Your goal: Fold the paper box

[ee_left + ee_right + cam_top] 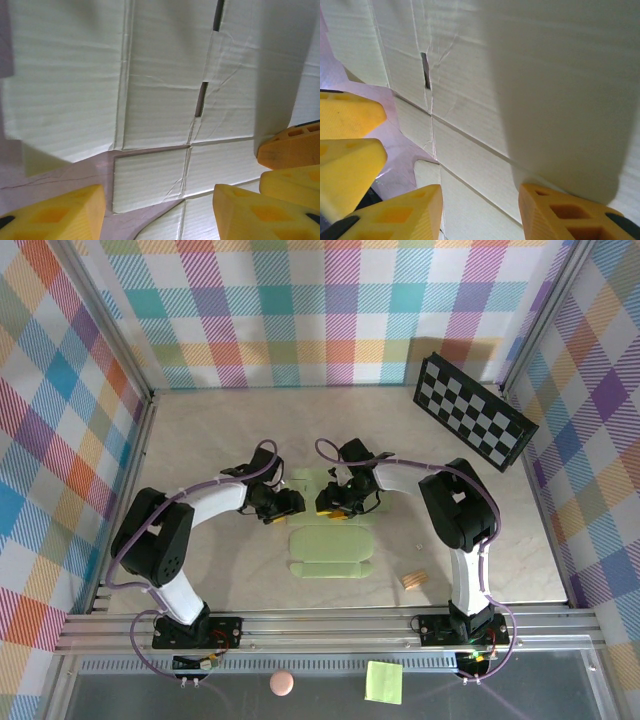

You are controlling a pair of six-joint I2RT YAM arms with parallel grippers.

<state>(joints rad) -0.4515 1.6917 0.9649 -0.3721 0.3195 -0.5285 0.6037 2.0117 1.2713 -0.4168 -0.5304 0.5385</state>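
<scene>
My left tool (283,506) and right tool (333,504) hung spread, gripping nothing, face to face over the paper box (330,552) lying mid-counter (200,440), placed, I'd say, to lift opposite flaps.

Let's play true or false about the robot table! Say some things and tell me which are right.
1. The paper box is pale green. True.
2. The checkerboard lies at the near left. False: it is at the far right.
3. The left gripper and the right gripper are both open above the paper box. True.
4. The small wooden block sits on the paper box. False: it lies apart, to its right.
</scene>
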